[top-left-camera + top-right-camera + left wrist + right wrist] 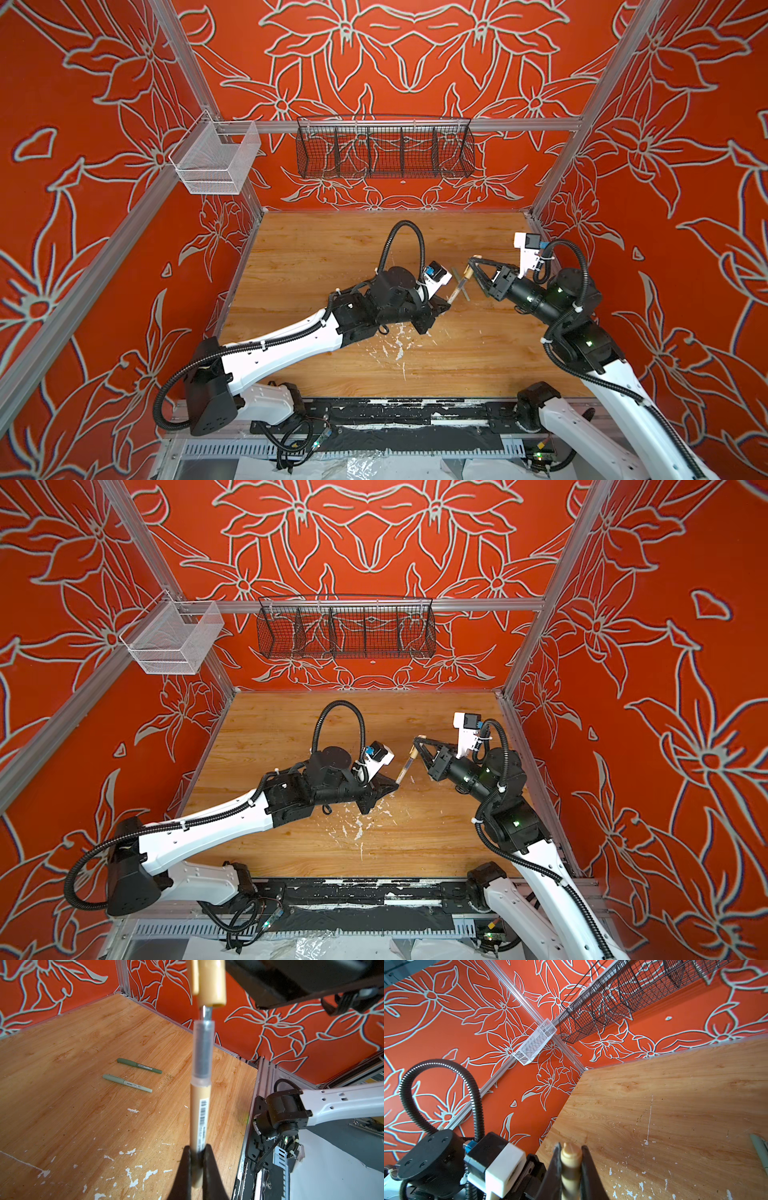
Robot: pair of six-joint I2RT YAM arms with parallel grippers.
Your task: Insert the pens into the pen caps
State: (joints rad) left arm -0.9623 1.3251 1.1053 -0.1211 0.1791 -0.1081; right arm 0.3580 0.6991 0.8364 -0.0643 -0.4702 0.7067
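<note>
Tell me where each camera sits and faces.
Top views: high at the front, looking down at the table; both arms show.
Left wrist: behind the left gripper, looking along its beige pen to the cap, dark green pen and pale green pen; its fingers show.
Right wrist: behind the right gripper, facing the white basket; its fingers and the left arm show.
Shared: both wrist views show the cap.
</note>
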